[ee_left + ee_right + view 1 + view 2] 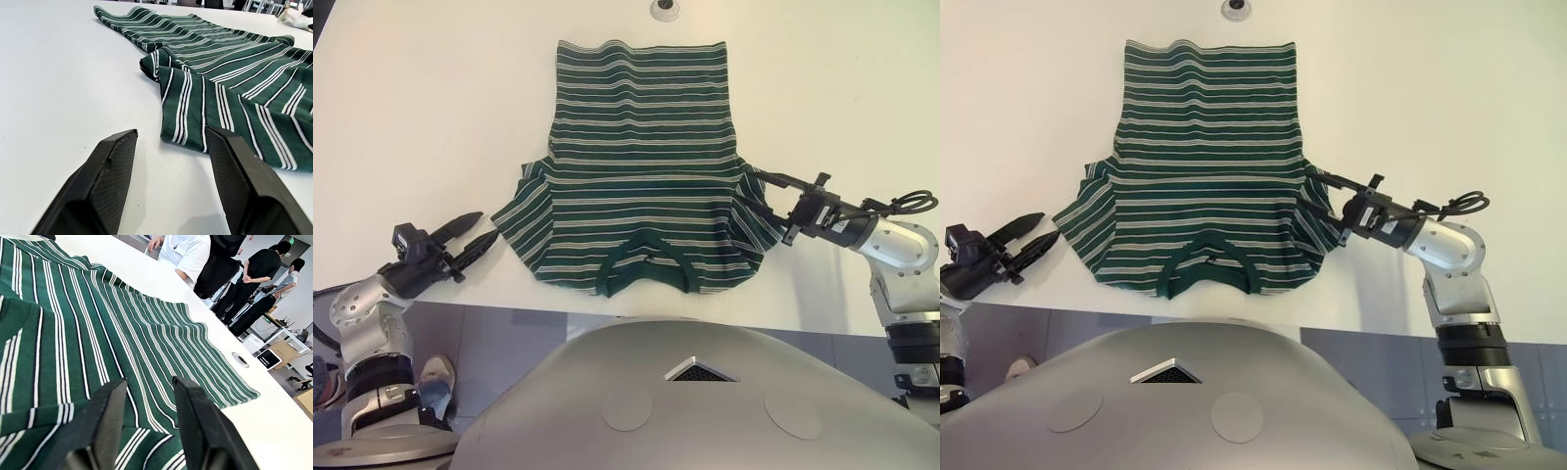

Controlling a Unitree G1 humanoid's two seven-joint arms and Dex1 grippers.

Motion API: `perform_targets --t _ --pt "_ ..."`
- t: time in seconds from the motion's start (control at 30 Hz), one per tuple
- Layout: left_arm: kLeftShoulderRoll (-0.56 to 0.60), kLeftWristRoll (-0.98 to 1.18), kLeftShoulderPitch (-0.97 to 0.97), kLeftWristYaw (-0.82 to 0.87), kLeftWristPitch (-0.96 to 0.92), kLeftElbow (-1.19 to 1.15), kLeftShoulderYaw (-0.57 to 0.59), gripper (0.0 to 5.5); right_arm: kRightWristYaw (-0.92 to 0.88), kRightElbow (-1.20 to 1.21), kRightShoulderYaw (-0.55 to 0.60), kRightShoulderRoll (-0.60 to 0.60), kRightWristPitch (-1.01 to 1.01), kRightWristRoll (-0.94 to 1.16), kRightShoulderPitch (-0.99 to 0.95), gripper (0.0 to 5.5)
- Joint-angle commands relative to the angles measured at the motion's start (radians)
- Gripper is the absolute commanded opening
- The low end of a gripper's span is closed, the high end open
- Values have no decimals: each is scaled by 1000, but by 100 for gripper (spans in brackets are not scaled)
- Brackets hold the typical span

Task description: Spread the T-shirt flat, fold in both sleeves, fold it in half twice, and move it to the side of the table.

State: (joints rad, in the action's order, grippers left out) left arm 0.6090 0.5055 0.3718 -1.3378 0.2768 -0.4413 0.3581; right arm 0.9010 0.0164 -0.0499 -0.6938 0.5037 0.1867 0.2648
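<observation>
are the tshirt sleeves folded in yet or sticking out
Not folded: the T-shirt lies spread on the table, left sleeve and right sleeve both sticking out sideways.

White table (431,117) filled most of the frame, matte and evenly lit. Round cable grommet (664,10) sat at top centre. Grey tiled floor (499,333) showed lower left, below the table's near edge. Cardboard box (286,351) stood past the table.
</observation>
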Motion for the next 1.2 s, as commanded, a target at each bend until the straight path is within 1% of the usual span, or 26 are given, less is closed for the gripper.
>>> perform_targets --t 0.03,0.43,0.93,1.1,1.2 --pt "20 -36 -18 9 12 -10 -13 255 -8 16 -12 9 -11 -15 13 174" --pt "1 -32 -20 -15 18 35 -49 255 -3 27 -22 6 -22 -11 14 174" --pt "-13 37 -48 -67 -17 1 -31 3 -4 -16 -37 21 8 -32 15 174" --pt "-32 79 -41 -79 -42 49 -27 3 0 -48 -38 23 42 -38 23 174" --pt "-46 118 -15 -82 -70 121 -24 3 3 -65 -39 22 55 -39 18 174"
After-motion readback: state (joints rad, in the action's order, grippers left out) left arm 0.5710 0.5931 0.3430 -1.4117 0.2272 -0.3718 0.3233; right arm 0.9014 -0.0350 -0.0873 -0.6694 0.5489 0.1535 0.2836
